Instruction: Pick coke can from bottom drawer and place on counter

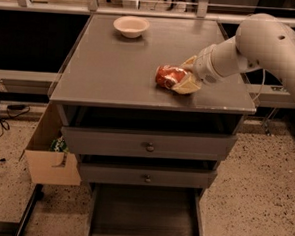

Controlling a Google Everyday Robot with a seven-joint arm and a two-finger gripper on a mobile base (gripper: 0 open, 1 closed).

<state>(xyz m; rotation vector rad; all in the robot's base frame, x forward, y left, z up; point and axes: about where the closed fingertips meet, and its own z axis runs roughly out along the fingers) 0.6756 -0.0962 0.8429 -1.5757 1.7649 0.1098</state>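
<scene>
The red coke can [165, 76] lies on its side on the grey counter [115, 68], right of the middle. My gripper [181, 74] reaches in from the right, with its cream fingers [186, 86] on either side of the can, opening. The can rests on the counter's surface. The bottom drawer [145, 216] is pulled out below the two knobbed drawers, and no object shows in it.
A cream bowl [131, 26] stands at the counter's back left. A cardboard box [50, 156] with something green in it sits left of the cabinet. My white arm [264, 44] spans the counter's right side. Cables lie on the floor at far left.
</scene>
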